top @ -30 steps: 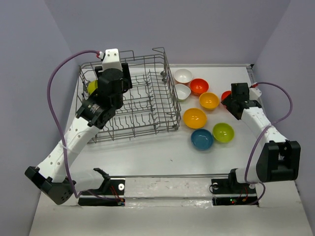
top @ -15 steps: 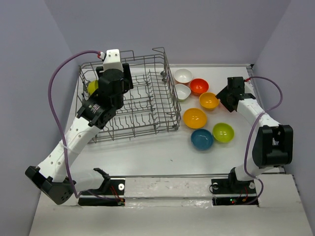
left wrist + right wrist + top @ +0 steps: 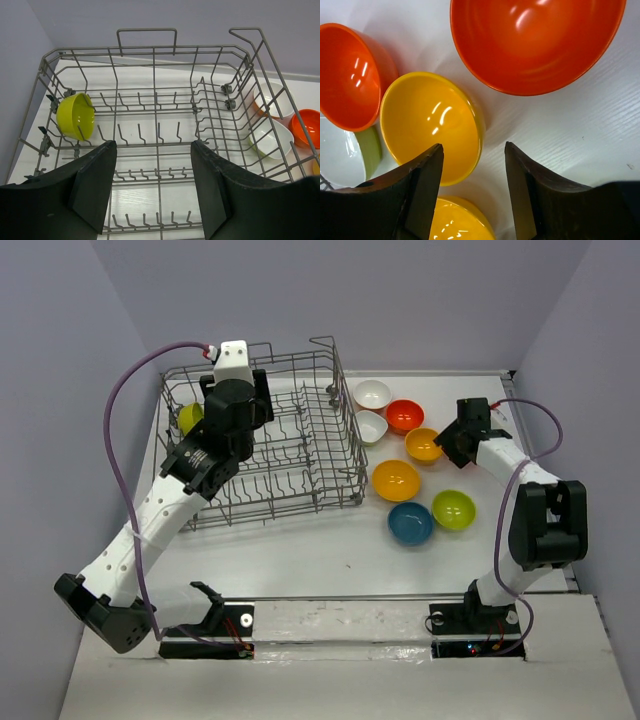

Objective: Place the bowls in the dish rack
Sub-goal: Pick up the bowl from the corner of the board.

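The grey wire dish rack (image 3: 300, 455) stands at the back left and holds one lime green bowl (image 3: 187, 418) on edge at its left wall. My left gripper (image 3: 237, 400) hovers open and empty over the rack (image 3: 155, 50), with the lime bowl (image 3: 75, 116) ahead to the left. My right gripper (image 3: 453, 445) is open and low, its jaws either side of the rim of an orange-yellow bowl (image 3: 430, 125). A red-orange bowl (image 3: 535, 40) lies just beyond it. A second orange-yellow bowl (image 3: 460, 220) lies under the jaws.
Right of the rack lie two white bowls (image 3: 372, 393) (image 3: 370, 426), two red-orange bowls (image 3: 404, 415), two orange-yellow bowls (image 3: 424, 445) (image 3: 396, 480), a teal bowl (image 3: 410, 523) and a lime bowl (image 3: 453, 509). Walls close in on both sides.
My right gripper has swung left and back to the orange-yellow bowl and now covers a red-orange bowl in the top view. My left gripper has shifted slightly over the rack.
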You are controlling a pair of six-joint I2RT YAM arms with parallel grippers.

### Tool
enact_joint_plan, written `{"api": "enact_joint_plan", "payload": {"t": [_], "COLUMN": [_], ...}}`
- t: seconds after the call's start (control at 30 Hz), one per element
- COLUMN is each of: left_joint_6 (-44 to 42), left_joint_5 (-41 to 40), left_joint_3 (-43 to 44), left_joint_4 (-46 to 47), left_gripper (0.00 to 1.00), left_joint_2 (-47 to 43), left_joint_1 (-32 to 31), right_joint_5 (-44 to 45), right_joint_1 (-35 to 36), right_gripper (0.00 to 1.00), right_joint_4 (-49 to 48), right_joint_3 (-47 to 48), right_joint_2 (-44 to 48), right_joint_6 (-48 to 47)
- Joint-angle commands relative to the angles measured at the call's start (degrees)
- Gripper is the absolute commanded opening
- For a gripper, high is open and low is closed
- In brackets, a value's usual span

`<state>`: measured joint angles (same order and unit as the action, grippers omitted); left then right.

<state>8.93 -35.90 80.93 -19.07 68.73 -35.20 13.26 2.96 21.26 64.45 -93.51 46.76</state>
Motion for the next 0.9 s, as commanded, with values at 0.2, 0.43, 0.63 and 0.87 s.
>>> {"api": "enact_joint_plan", "payload": {"t": [0.2,0.43,0.63,0.87], "left_joint_6": [1.0,1.0,1.09,1.27], "left_joint_5": [0.39,0.57,0.66,0.83], "left_joint_3": [-0.86,-0.86,-0.94,-0.94], "left_joint_4": [2.46,2.46,2.37,2.46], "left_gripper": [0.7,0.7,0.7,0.7], "left_joint_2": [-0.18,0.09,0.35,0.79], "left_joint_1": [0.04,0.04,0.04,0.04], "right_joint_5": [-0.95,-1.04,-1.22,-1.83], "right_joint_1": [-0.24,0.29,0.29,0.29], "right_gripper": [0.53,0.53,0.37,0.07], "right_joint_4": [-4.21,-5.61,-6.23,-6.58], "right_joint_3": [-0.64,-2.04,-1.69,-1.34], "right_joint_2": [-2.37,-3.43,-4.92,-5.54], "right_joint_6": [0.7,0.96,0.7,0.17]}}
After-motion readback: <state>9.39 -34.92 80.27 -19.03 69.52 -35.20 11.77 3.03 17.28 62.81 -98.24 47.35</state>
